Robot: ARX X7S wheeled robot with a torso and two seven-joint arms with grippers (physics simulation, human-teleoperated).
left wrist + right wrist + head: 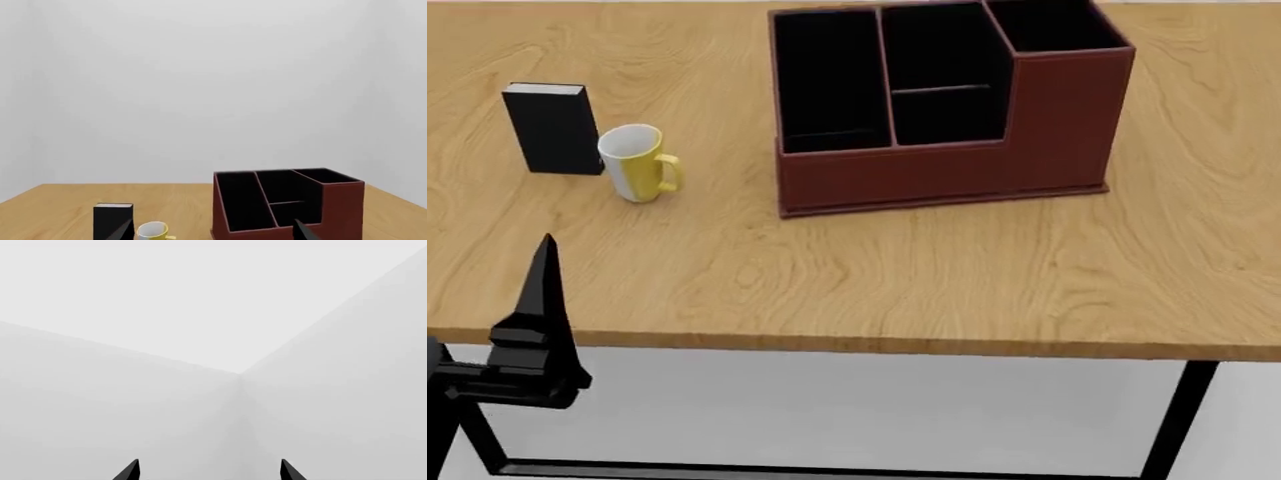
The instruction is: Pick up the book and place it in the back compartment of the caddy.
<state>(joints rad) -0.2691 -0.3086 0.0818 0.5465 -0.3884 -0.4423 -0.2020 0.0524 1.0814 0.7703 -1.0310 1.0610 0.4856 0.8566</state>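
Head view: black book [551, 128] upright at the table's [868, 280] far left, beside the mug [638, 162], left of the caddy [948, 105]; both grippers' fingers spread, empty.

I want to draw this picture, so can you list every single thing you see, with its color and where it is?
book: one, black with white page edges, standing upright at the table's far left, just left of the mug.
mug: one, yellow and white, upright beside the book.
caddy: one, red-brown with black inside, four cells, far middle of the table.
table: one, light wood top with black legs.
walls: plain white, behind the table.
left claw: one, black, over the table's near left edge, holding nothing.
right claw: one, black, open, pointing at a white room corner.
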